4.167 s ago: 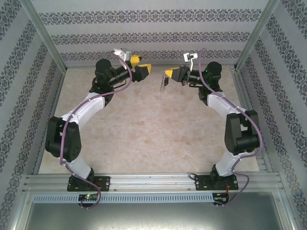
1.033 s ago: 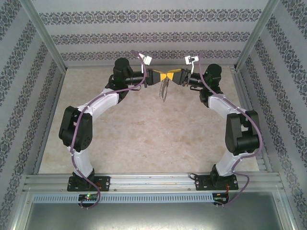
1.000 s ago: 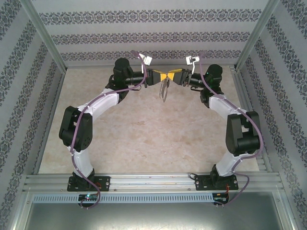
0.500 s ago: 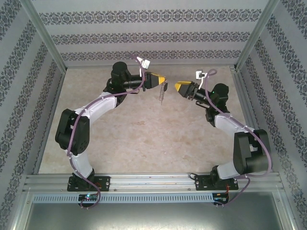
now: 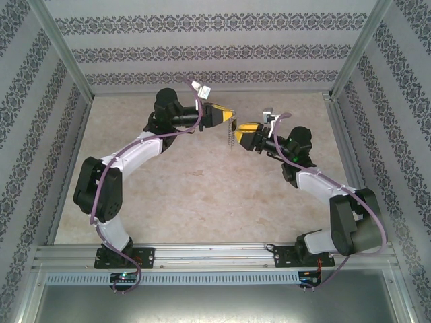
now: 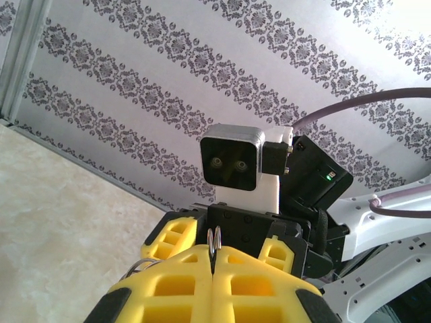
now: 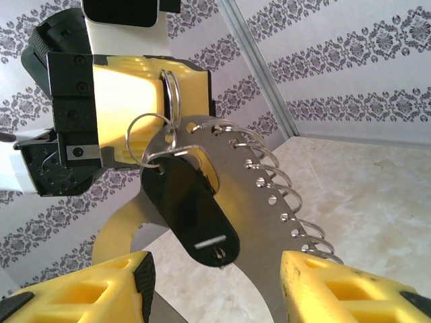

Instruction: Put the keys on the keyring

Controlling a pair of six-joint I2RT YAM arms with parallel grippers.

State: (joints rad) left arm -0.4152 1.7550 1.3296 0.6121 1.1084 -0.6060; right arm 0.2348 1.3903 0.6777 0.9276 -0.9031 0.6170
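L hand (image 6: 213,259) is clenching tight on a split ring at the top of the keyring (image 7: 246,208), pads pressed together w/ the wire poking out betw. them. The keyring, a silver strip w/ a row of holes and wire loops along one edge, is hanging straight below L hand, clear of the tabletop (image 5: 202,188). The key (image 7: 192,205), black-headed, is dangling from a small ring just under L hand, lying against the strip. R hand (image 7: 215,262) is hovering just beside and below L hand, released, its yellow fingers (image 7: 337,289) spread either side of the strip's lower part; can't tell if they're touching it.
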